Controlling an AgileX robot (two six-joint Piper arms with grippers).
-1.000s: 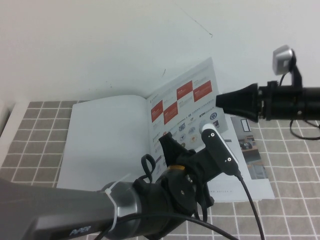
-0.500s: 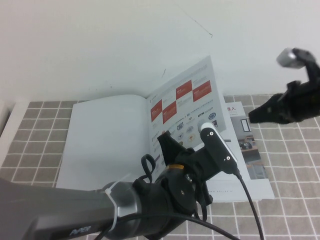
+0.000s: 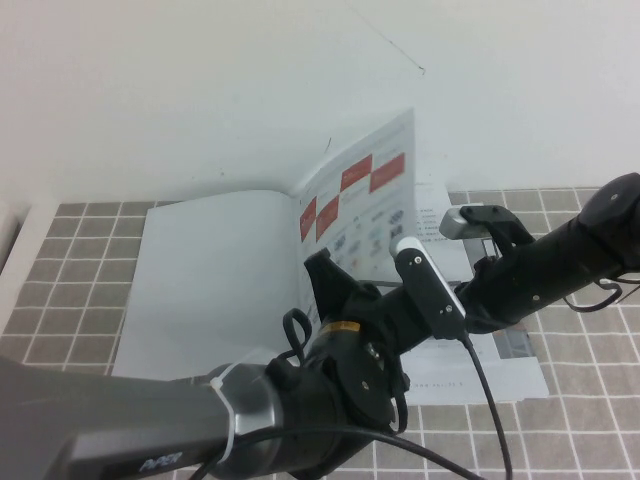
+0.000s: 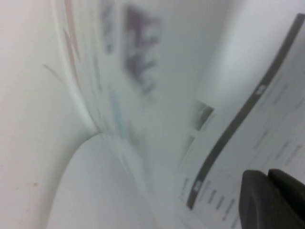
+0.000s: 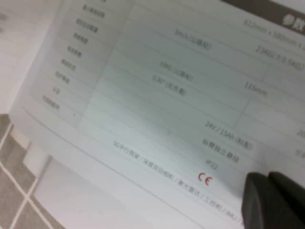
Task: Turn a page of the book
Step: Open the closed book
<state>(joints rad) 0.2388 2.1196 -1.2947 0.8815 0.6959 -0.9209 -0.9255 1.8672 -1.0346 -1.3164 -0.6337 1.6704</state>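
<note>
Tablecloth: grey squares with pale lines, covers the table, white wall behind it.

Book: lying open on the cloth, roughly mid-table. Its left-hand side is a plain white sheet lying flat, and the spine crease runs up near the middle of the high view.

Left arm: big dark-and-silver tube coming in from the bottom left, ends over the lower middle of the book.

Left gripper: sits right at the foot of the raised page, just over the book's right half. Its fingers are closed; the high view only shows the back of it, and its wrist view only catches a dark tip in the corner with printed paper curving close in front of it.

Page: standing up off the spine, nearly upright, leaning a bit to the right. Side facing the camera has red squares up top and rows of small logos below.

Right gripper: low on the book's right half, just right of the left gripper and below the raised page. Same deal, its fingers are closed; the wrist view shows a dark tip right over a printed table with a red CE mark.

Right arm: black, comes in from the right edge, slanting down toward the book.
</note>
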